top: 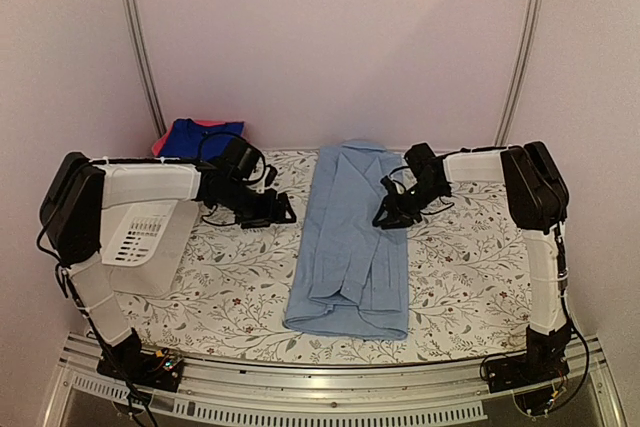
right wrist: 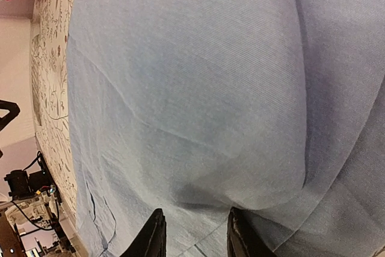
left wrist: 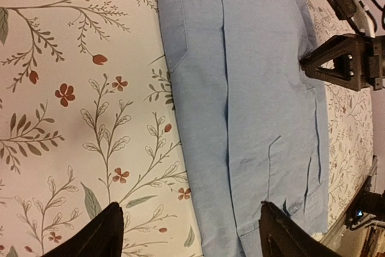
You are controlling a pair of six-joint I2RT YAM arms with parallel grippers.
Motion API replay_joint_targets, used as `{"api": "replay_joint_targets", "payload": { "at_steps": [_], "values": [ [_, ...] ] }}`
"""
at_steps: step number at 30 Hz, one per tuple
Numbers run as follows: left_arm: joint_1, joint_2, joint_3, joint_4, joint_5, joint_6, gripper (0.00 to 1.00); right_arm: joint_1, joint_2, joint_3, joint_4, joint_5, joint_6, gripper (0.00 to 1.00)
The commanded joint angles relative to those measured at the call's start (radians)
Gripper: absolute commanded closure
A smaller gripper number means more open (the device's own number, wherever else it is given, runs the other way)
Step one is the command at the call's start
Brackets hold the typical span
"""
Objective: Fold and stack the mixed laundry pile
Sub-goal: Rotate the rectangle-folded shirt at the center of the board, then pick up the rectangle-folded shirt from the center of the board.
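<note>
shirt: the pale-blue button shirt (top: 345, 237) lies in the middle of the surface (top: 240, 277), folded into a long narrow strip that runs away from me. the cloth is mostly smooth, with long creases and stitched seams down its length, and the near end is doubled over.

rest of the pile: a royal-blue garment (top: 205, 135) and a pink-red one (top: 162, 142) are folded and stacked well beyond the shirt's far left corner.

left pincer: my left pincer (top: 280, 209) is released, with its fingers spread wide and no cloth between them. it hovers just left of the shirt's left edge, level with the shirt's far half.

right pincer: my right pincer (right wrist: 195, 233) is down on the shirt's right side, also on the far half. its fingers are drawn narrow, the cloth is at their tips, and a bulge of fabric rises just ahead. i cannot tell whether it has clamped the cloth or only presses on it.

basket: a white slotted basket (top: 145, 237) lies tipped over, well left of the shirt.

in the way: my left arm reaches toward the shirt above the basket and hides part of the basket's rim.
</note>
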Motion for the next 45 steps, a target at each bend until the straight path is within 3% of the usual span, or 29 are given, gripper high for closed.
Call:
{"api": "replay_joint_targets", "payload": {
  "at_steps": [1, 6, 11, 21, 26, 34, 45],
  "values": [
    [0.019, 0.008, 0.003, 0.039, 0.000, 0.030, 0.20, -0.003, 0.053, 0.046, -0.040, 0.074, -0.009, 0.63],
    [0.016, -0.042, -0.028, 0.099, 0.048, 0.043, 0.10, -0.032, -0.063, 0.096, -0.062, 0.073, -0.030, 0.51],
    [0.013, -0.093, -0.095, 0.090, 0.110, 0.032, 0.09, -0.038, -0.224, 0.032, -0.105, 0.026, -0.036, 0.49],
    [-0.082, -0.199, -0.387, 0.182, 0.255, -0.151, 0.27, 0.031, -0.571, -0.567, -0.009, -0.084, 0.115, 0.50],
    [-0.138, -0.214, -0.499, 0.269, 0.299, -0.227, 0.33, 0.095, -0.674, -0.775, 0.068, -0.116, 0.205, 0.51],
    [-0.184, -0.198, -0.570, 0.328, 0.331, -0.283, 0.45, 0.165, -0.699, -0.932, 0.173, -0.124, 0.308, 0.54],
    [-0.228, -0.121, -0.567, 0.370, 0.381, -0.297, 0.58, 0.269, -0.627, -0.984, 0.279, -0.150, 0.381, 0.61]
  ]
}}
